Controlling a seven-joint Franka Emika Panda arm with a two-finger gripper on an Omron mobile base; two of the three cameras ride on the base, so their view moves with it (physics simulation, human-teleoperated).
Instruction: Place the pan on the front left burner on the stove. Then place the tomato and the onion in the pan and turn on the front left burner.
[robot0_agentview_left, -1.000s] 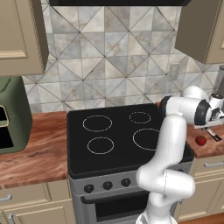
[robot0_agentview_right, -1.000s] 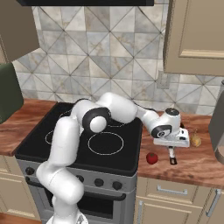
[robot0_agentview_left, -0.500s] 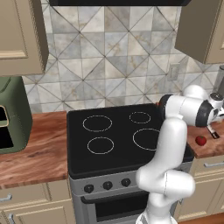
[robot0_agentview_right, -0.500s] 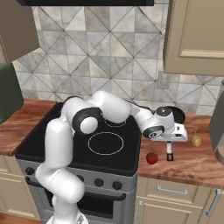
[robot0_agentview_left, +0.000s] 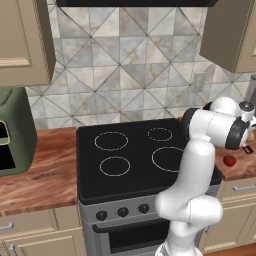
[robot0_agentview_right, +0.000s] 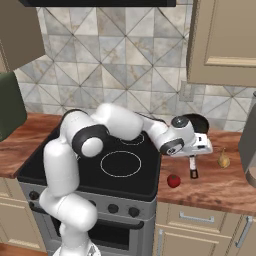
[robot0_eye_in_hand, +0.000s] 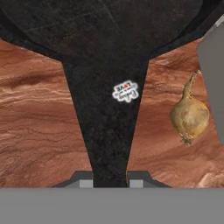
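The black pan is held just above the wooden counter right of the stove, its handle pointing toward the counter's front edge. My gripper is shut on that handle, and in the hand view the fingertips clamp it from both sides. The yellowish onion lies just right of the handle, also seen as the onion. The red tomato rests near the counter's front edge, left of the handle tip; it is the tomato. The front left burner is bare.
A green appliance stands on the counter left of the stove. A tall grey object rises at the far right, close to the onion. Black knobs line the stove's front. Wall cabinets hang above both counters.
The jaws have closed the last bit onto the pan handle. The arm's elbow has swung a little; the pan has been lifted and moved back a little, while tomato and onion lie where they were.
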